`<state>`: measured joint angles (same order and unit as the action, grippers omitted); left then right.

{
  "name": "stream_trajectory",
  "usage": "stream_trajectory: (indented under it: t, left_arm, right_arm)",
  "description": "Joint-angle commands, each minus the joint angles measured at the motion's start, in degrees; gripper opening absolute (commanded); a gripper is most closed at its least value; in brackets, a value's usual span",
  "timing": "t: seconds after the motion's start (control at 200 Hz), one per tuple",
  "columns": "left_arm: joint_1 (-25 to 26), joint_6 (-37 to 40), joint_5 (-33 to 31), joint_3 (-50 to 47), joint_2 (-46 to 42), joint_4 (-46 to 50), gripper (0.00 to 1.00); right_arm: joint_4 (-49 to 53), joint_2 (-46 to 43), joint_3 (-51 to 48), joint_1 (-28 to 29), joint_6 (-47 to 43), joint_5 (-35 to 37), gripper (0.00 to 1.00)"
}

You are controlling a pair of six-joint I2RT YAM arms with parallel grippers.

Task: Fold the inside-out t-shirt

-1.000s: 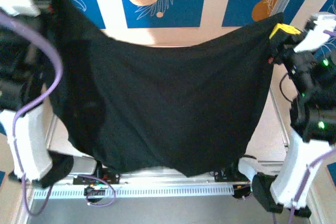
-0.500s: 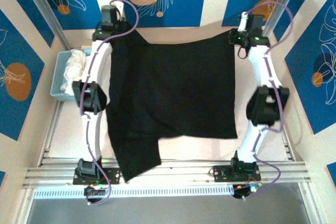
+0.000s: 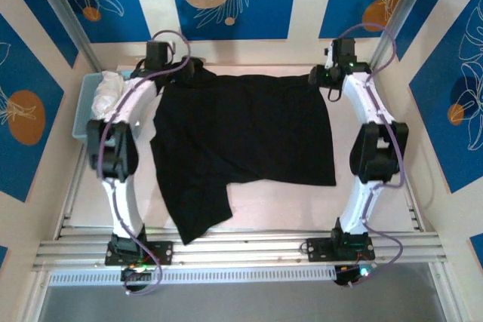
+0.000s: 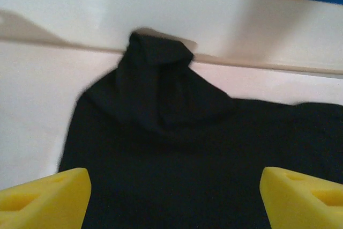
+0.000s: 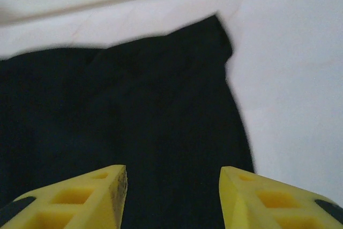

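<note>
The black inside-out t-shirt point(image 3: 241, 137) lies spread on the table, with one sleeve point(image 3: 198, 216) trailing toward the near left. Both arms reach to the far edge of the table. At the shirt's far-left corner my left gripper point(image 3: 190, 67) stands open; in the left wrist view its yellow fingertips point(image 4: 45, 197) are wide apart over the cloth and a bunched corner point(image 4: 158, 73). My right gripper point(image 3: 318, 77) is open at the far-right corner. In the right wrist view the gripper point(image 5: 172, 197) hangs above the shirt's corner point(image 5: 211, 41), holding nothing.
A blue basket point(image 3: 81, 122) with a white cloth point(image 3: 109, 90) stands at the far left beside the left arm. The back wall point(image 3: 234, 50) rises just behind both grippers. Bare tabletop point(image 3: 287, 205) shows near the shirt's front edge.
The shirt, held up and stretched between both shut grippers a second ago, has been lowered onto the table. Both grippers have opened and let go of its far corners.
</note>
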<state>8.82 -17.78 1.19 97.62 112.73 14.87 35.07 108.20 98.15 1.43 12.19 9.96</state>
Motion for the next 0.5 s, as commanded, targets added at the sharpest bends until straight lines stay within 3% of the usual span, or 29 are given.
stream_trajectory:
  t: [0.0,0.115,0.235,0.385,0.495]
  left_arm:
    - [1.1,-14.7,7.6,-18.4,-10.9,-16.4,0.82]
    - [3.6,-19.9,8.3,-35.7,-20.8,-23.0,0.82]
    - [6.0,-18.9,10.5,-47.4,-29.0,-21.6,0.83]
    - [9.2,-17.6,10.4,-57.0,-38.0,-17.7,0.84]
    - [10.7,-16.6,11.0,-59.3,-41.3,-15.6,0.84]
  right_arm:
    - [0.7,-8.4,-12.4,2.2,5.3,-6.3,0.52]
    - [2.2,-15.8,-23.5,4.2,8.8,-5.3,0.55]
    - [4.2,-23.7,-32.9,3.3,11.8,-4.5,0.56]
    - [5.6,-33.2,-43.6,0.0,14.7,-3.3,0.57]
    - [5.5,-35.3,-48.9,-4.3,17.3,-4.9,0.54]
